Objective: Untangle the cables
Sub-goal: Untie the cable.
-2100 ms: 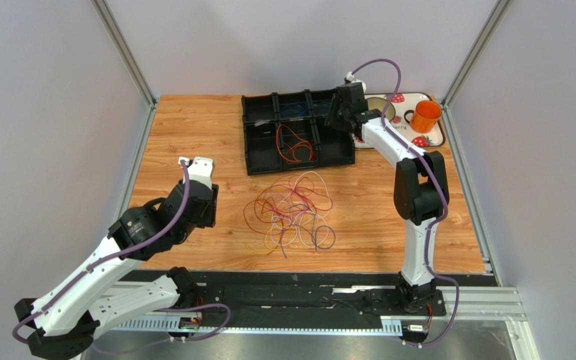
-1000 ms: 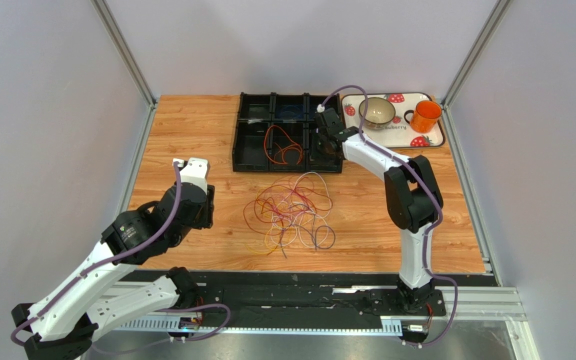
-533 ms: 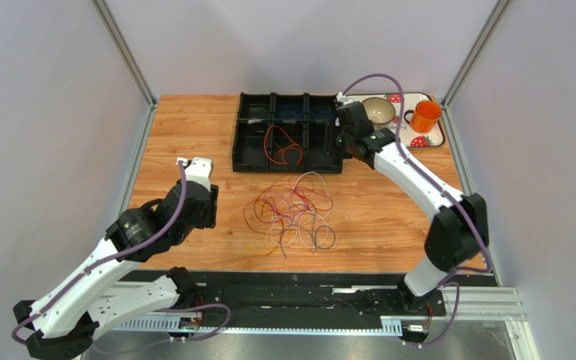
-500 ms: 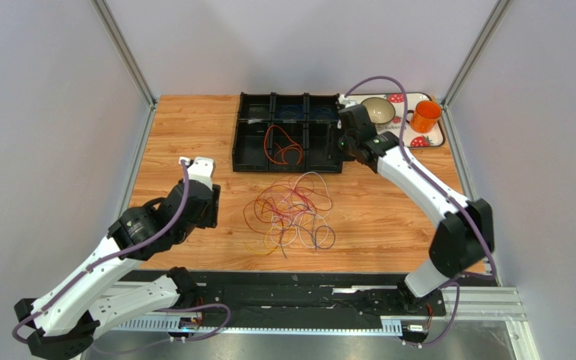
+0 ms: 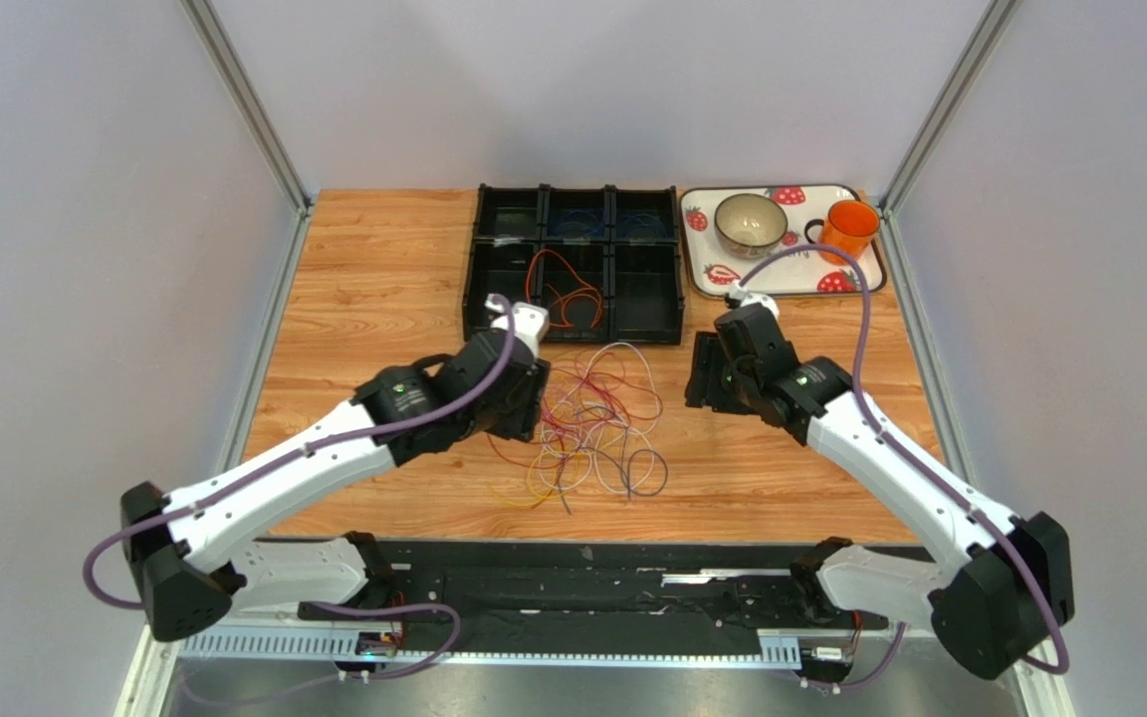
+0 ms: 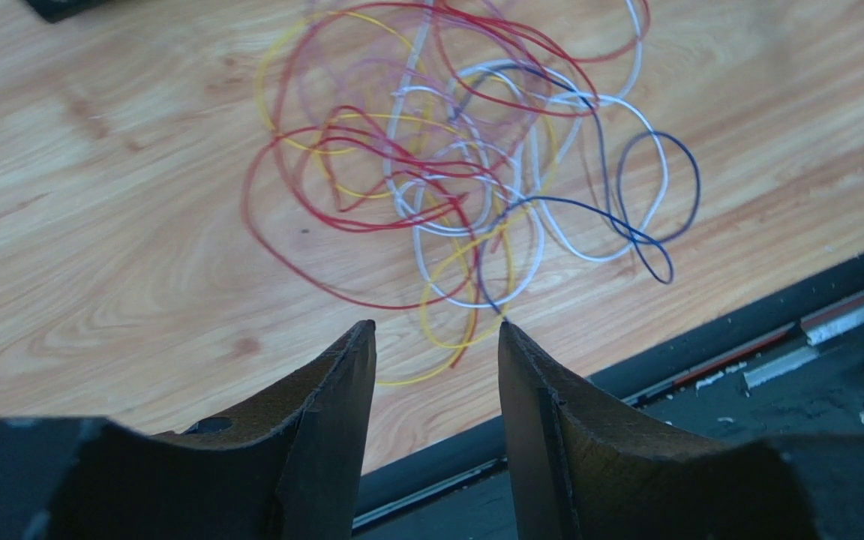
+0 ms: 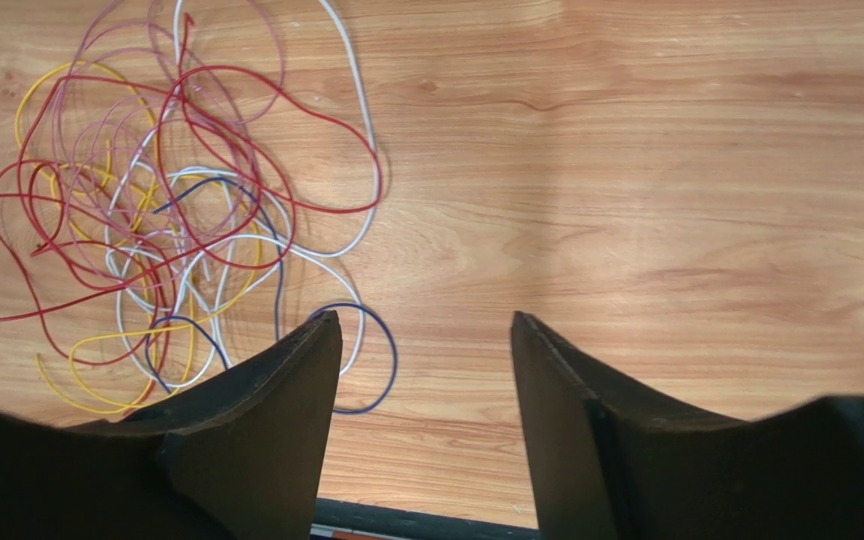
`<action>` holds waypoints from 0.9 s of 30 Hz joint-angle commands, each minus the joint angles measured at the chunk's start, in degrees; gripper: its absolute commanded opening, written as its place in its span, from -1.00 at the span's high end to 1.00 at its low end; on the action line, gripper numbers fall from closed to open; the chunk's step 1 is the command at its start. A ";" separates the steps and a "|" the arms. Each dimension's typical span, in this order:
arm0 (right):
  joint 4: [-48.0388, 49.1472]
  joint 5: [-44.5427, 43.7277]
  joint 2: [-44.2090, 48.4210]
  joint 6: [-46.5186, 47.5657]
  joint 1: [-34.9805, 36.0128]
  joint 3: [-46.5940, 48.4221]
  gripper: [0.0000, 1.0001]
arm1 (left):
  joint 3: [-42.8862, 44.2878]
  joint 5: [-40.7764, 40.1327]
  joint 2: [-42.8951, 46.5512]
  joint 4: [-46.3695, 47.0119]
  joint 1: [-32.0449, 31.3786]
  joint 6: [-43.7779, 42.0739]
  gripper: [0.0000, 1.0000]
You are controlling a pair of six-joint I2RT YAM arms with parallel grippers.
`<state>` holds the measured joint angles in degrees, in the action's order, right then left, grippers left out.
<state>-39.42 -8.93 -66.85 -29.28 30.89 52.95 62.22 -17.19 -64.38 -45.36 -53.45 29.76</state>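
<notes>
So the tangle of thin red, yellow, white, purple and dark-blue cables [image 5: 583,418] sits mid wooden table [image 5: 370,269], just in front of the black compartment tray [image 5: 472,284]. The left jaws hover over its left edge, the right jaws just off its right, both parted and empty. I'd pinch only the outlying dark-blue loop [image 7: 394,360], pin the rest with the other arm, and lift slow. Middle crossings are unreadable, the pale purple strands [image 7: 99,124] nearly vanish into the wood, and the left arm [image 5: 296,463] hides some from above.
</notes>
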 commanded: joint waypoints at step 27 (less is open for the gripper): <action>1.36 -10.23 10.43 -5.79 -1.45 -6.37 -0.58 | 15.30 1.19 -36.78 5.55 -15.19 13.92 -0.09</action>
<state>-40.03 -18.76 -57.10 -35.14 29.54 46.54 74.81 -15.77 -100.42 -38.48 -67.48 40.14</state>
